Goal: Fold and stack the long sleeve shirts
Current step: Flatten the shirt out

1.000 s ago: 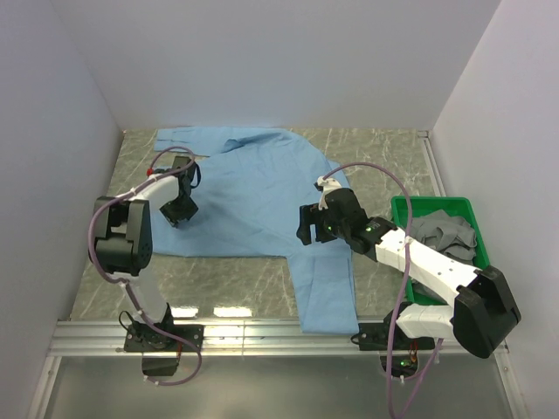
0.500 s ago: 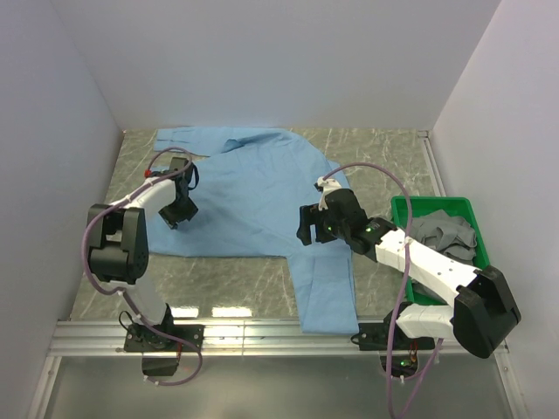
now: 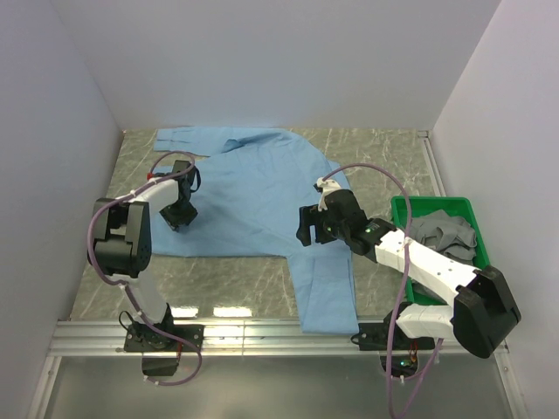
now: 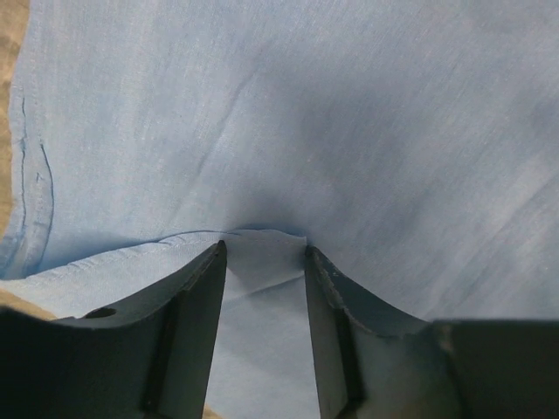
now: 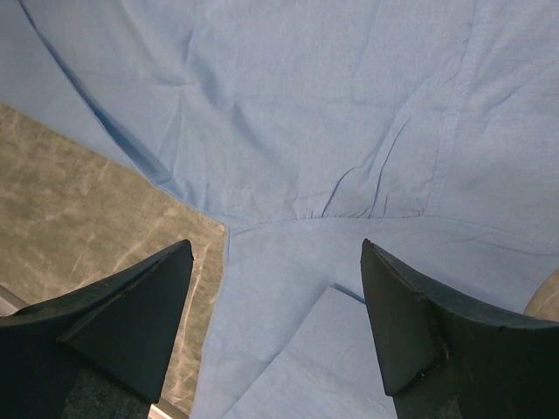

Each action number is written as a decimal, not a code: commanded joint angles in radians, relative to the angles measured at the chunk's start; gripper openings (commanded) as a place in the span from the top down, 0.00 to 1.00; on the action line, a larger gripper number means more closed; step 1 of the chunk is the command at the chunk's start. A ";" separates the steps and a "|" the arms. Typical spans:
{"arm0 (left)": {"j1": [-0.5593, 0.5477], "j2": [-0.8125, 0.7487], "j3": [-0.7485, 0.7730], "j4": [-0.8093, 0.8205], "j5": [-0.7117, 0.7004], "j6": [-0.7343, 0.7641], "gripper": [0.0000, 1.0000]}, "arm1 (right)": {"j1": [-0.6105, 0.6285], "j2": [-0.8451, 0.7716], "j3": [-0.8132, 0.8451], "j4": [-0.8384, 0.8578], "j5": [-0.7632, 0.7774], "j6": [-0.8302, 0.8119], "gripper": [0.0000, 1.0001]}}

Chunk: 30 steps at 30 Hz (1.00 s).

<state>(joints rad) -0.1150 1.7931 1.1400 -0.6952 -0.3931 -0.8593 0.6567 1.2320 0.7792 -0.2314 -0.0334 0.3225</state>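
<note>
One light blue long sleeve shirt (image 3: 253, 192) lies spread on the marble table, with one sleeve running toward the near edge (image 3: 327, 297). At the shirt's left edge my left gripper (image 3: 177, 218) points down into the cloth. In the left wrist view the left gripper (image 4: 262, 249) is open, its tips pressed into the shirt (image 4: 349, 113) with a small raised pucker of cloth between them. Over the shirt's right side my right gripper (image 3: 307, 229) hovers. The right wrist view shows the right gripper (image 5: 275, 253) wide open above the shirt (image 5: 306, 87), where the sleeve joins the body, holding nothing.
A green bin (image 3: 432, 201) at the right holds crumpled grey cloth (image 3: 445, 231). Bare marble table (image 5: 70, 201) shows beside the sleeve. White walls enclose the left, back and right sides. A metal rail (image 3: 262, 336) runs along the near edge.
My left arm shifted slightly at the shirt's left edge and came back. The right arm has not moved.
</note>
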 commanded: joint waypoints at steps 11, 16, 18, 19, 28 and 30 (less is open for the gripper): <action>-0.003 -0.011 -0.010 -0.004 -0.033 0.005 0.95 | 0.011 -0.023 -0.001 0.027 0.020 -0.010 0.16; -0.003 -0.116 -0.016 -0.069 -0.076 -0.023 0.96 | 0.009 -0.022 0.005 0.021 0.018 -0.011 0.16; -0.003 -0.167 -0.038 -0.104 -0.078 -0.036 0.96 | 0.011 -0.020 0.008 0.021 0.017 -0.013 0.16; -0.003 -0.225 -0.051 -0.116 -0.078 -0.053 0.96 | 0.009 -0.023 0.008 0.020 0.018 -0.013 0.16; -0.003 -0.578 -0.206 -0.312 -0.033 -0.199 0.92 | 0.011 -0.028 0.014 0.014 0.010 -0.013 0.16; -0.003 -0.689 -0.250 -0.358 -0.014 -0.256 0.91 | 0.011 -0.031 0.014 0.015 0.010 -0.011 0.16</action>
<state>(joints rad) -0.1158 1.2255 0.9436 -0.9390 -0.4305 -1.0088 0.6598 1.2320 0.7792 -0.2321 -0.0334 0.3202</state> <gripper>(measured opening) 0.082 0.842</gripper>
